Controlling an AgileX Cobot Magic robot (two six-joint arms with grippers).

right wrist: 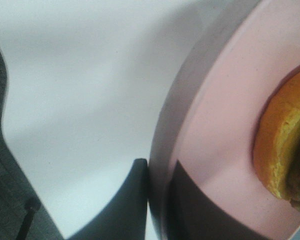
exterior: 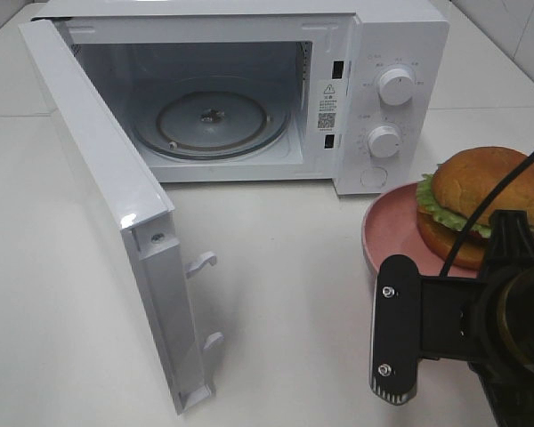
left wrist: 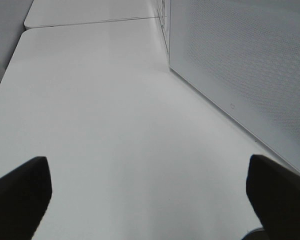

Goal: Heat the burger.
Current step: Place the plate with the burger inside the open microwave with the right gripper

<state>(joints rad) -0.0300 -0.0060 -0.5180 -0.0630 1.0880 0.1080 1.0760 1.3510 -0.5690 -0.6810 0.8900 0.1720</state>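
- Now, why does the right hand (right wrist: 157,200) sit at the plate (exterior: 384,233)?
- It is pinched almost closed on the plate's raised rim, one finger on each side. The burger (exterior: 485,200) rests on that smooth pink plate, on the counter (exterior: 294,231) to the right of the microwave (exterior: 400,53). Gripping the rigid rim probably spares the soft, glossy bun and frilly lettuce.
- And the left hand (left wrist: 150,195)?
- Spread wide, holding nothing, above bare counter beside the door (exterior: 98,178). The door stands swung wide, exposing the round glass tray (exterior: 209,120).
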